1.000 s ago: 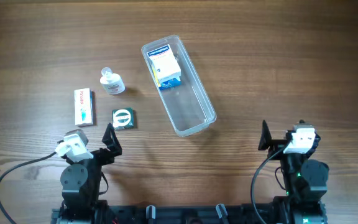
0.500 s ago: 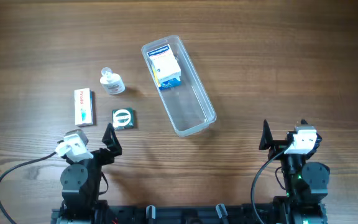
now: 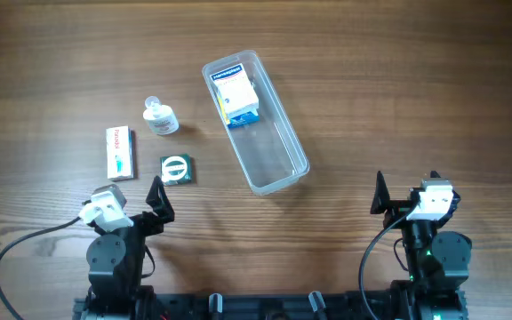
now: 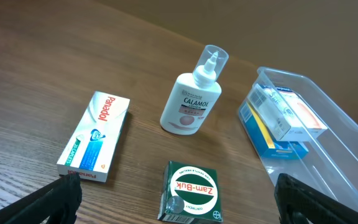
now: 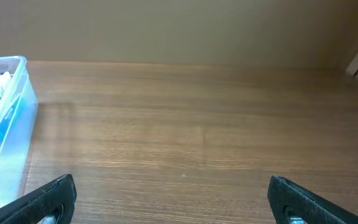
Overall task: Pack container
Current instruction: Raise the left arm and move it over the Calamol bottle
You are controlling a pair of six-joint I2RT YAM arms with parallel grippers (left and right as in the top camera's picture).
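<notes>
The container (image 3: 278, 156) lies diagonally mid-counter, with boxes (image 3: 236, 96) stacked at its far end so the near end is free for more. The left gripper (image 3: 158, 191) and right gripper (image 3: 380, 191) sit wide and empty at the counter's near edge.

You see a smooth, low-sheen wood-grain table (image 3: 398, 89). The container (image 3: 276, 156) is clear glossy plastic. The lotion bottle (image 4: 188, 102) is white plastic and the Panadol box (image 4: 95, 137) is smooth printed card.

Container (image 3: 274, 156) on table (image 3: 398, 89); stacked boxes (image 3: 237, 96) in its 11 o'clock end. Bottle (image 3: 160, 117) at container's 9 o'clock, square box (image 3: 177, 169) at 8, flat carton (image 3: 120, 152) beyond.
</notes>
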